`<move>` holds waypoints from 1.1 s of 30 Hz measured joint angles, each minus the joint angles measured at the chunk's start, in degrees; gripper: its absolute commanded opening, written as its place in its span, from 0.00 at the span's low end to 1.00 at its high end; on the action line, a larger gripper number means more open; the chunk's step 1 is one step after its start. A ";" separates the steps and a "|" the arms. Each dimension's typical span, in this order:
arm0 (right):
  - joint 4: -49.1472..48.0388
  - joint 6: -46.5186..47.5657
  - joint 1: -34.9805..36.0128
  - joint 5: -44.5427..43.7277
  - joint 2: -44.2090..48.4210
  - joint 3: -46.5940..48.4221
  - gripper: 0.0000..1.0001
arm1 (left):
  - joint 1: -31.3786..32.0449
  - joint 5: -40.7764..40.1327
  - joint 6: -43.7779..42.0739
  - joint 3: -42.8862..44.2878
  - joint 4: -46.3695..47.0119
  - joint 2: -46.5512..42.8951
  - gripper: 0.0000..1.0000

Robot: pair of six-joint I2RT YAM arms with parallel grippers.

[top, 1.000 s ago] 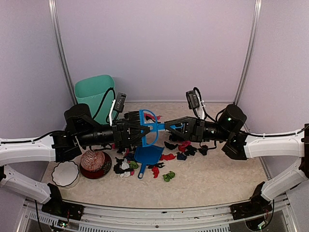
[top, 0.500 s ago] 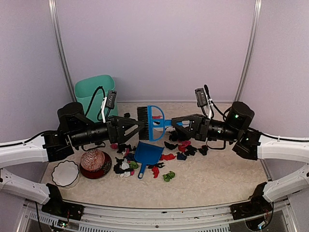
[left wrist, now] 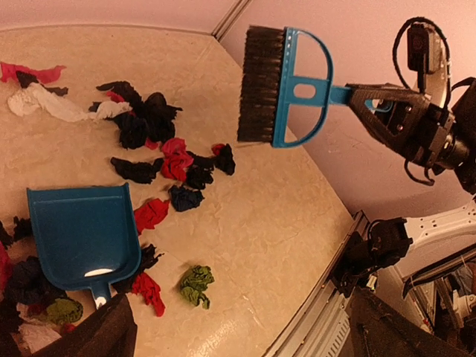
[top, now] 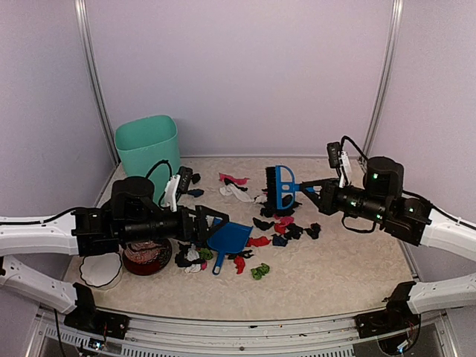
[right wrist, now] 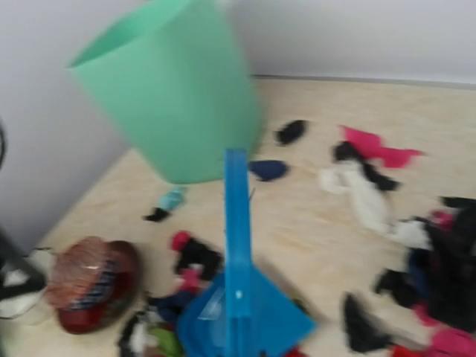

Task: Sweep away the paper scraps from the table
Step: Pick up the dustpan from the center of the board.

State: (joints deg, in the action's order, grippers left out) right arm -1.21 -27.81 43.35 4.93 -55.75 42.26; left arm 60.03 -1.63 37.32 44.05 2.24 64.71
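The paper scraps (top: 286, 227) lie across the middle of the beige table (top: 335, 275), mostly black with red and pink ones. More sit beside the blue dustpan (top: 227, 238), and a green one (top: 259, 271) lies nearer the front. My right gripper (top: 311, 190) is shut on the handle of the blue hand brush (top: 281, 187) and holds it in the air above the scraps, bristles to the left. My left gripper (top: 212, 223) is open and empty, well above the table at the dustpan's left edge. In the left wrist view the brush (left wrist: 286, 85) hangs to the right of the scraps (left wrist: 160, 149).
A green bin (top: 147, 149) stands at the back left. A patterned red bowl (top: 146, 253) and a white scalloped bowl (top: 100, 269) sit at the front left under my left arm. The metal front rail (top: 238, 320) runs along the near edge.
My left gripper has let go of the brush and pulled back left and down toward the dustpan. My right gripper has carried the brush to the right.
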 measured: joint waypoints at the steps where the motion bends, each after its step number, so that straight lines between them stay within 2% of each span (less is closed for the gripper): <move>1: 0.94 0.44 -0.22 -0.68 0.50 0.00 0.00 | 0.61 -0.94 0.94 -0.02 -0.79 0.87 0.95; 9: 4.70 2.67 -1.11 -3.85 2.80 -0.98 0.00 | 6.62 -5.11 7.96 -0.31 -5.31 9.73 0.83; 22: 4.90 2.89 -1.14 -3.93 2.80 -2.27 0.00 | 6.91 -7.30 10.69 1.62 -10.67 24.11 0.73; 26: 4.92 2.86 -1.14 -3.93 2.84 -2.80 0.00 | 6.86 -9.22 10.49 3.58 -12.66 26.53 0.72; 33: 4.98 2.84 -1.14 -3.93 2.86 -3.30 0.00 | 6.64 -11.23 9.55 6.82 -14.51 30.97 0.65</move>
State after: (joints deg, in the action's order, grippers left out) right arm 3.77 -24.97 42.22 0.99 -52.88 38.96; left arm 66.67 -12.86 46.87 50.87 -12.27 95.68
